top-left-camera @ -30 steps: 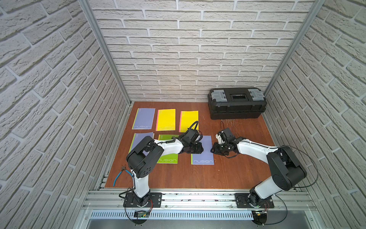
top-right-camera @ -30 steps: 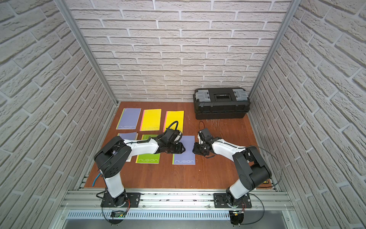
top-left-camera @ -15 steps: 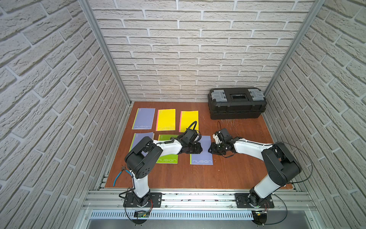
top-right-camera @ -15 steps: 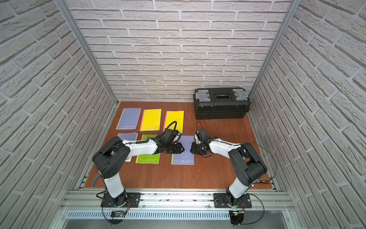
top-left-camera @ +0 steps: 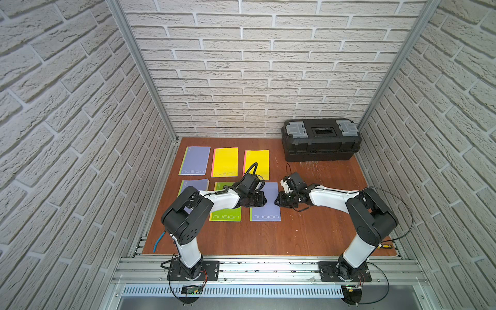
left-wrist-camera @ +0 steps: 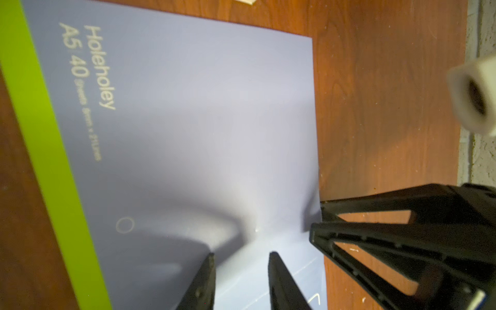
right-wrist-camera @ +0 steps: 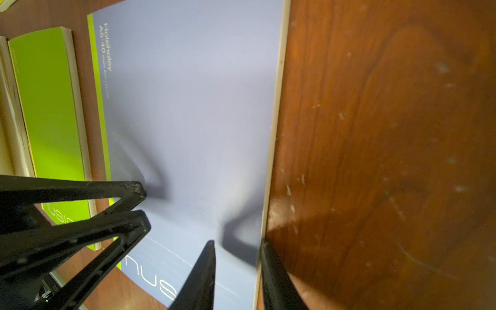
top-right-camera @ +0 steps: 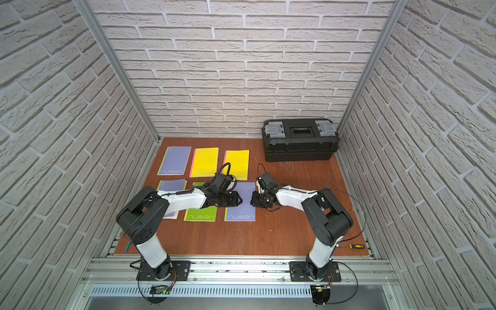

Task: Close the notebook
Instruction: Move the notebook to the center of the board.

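**Brown wood table, purple notebook already flat**

Big stuff first: wooden table (top-left-camera: 295, 236) with a black toolbox (top-left-camera: 320, 141) at the far right corner. Purple notebook (top-left-camera: 265, 212) lies closed and flat at the right end of the front row, just beside a green notebook (top-left-camera: 225, 214). Left gripper (left-wrist-camera: 241, 255) points down at its cover, jaws a little apart, empty. Right gripper (right-wrist-camera: 237, 243) straddles its outer edge, jaws slightly apart too, clamping nothing.

In both top views the table (top-left-camera: 295, 236) holds three lavender notebooks (top-left-camera: 194, 160) (top-left-camera: 196, 183) (top-left-camera: 265, 212), two yellow notebooks (top-left-camera: 225, 161) (top-left-camera: 257, 161) and one green notebook (top-left-camera: 225, 216), six in all. There is one black toolbox (top-left-camera: 320, 139) at the upper right of the frame, one screwdriver (top-right-camera: 355, 245) at the lower right, and two robot arms (top-left-camera: 222, 200) (top-left-camera: 330, 198) across the lower middle.
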You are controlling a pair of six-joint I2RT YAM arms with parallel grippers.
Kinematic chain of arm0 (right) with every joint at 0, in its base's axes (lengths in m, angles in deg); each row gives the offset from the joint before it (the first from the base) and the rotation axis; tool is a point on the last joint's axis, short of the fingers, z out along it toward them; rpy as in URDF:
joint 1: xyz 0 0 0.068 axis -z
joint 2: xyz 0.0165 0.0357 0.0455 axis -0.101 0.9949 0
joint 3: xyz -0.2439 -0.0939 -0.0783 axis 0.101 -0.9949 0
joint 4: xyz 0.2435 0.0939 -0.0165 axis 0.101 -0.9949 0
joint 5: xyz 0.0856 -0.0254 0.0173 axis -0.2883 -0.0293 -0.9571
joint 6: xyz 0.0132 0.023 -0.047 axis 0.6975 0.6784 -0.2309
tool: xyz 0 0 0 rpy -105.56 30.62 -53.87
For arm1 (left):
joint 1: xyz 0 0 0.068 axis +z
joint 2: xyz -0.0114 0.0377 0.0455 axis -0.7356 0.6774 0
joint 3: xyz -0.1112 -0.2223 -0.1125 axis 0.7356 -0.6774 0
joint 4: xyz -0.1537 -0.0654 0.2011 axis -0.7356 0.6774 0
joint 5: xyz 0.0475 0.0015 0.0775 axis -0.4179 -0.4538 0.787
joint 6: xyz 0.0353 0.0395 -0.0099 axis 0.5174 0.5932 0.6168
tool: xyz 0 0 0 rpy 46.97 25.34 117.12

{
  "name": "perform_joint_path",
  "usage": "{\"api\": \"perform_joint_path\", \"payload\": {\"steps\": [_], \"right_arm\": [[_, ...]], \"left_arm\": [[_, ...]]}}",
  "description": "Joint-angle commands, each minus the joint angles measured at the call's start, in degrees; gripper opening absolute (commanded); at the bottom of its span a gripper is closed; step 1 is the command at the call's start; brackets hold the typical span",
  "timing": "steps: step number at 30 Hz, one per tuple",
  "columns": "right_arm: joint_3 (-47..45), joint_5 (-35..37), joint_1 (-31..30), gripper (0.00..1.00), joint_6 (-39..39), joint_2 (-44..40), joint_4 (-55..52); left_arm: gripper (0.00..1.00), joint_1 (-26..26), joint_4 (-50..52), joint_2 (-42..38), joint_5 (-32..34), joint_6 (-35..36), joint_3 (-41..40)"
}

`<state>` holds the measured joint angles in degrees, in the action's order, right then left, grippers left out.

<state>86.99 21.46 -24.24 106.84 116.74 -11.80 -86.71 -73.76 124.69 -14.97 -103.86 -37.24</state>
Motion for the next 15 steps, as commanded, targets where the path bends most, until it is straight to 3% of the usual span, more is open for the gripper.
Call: {"api": "perform_joint_path", "payload": {"steps": [1,9,15], "right_arm": [[0.44,-0.90,-1.07,0.30,0.72,1.76,-0.41],[2.67,0.58,-1.07,0.31,-0.40,1.27,-2.88],[4.95,5.61,-0.98,0.33,-2.14,-1.53,-6.97]], "left_arm": [[0.35,0.64,4.93,-0.53,1.45,1.09,-2.12],[0.37,0.74,5.34,-0.86,1.10,1.55,-1.14],[0.42,0.76,8.30,-3.82,2.74,3.61,1.74]]}}
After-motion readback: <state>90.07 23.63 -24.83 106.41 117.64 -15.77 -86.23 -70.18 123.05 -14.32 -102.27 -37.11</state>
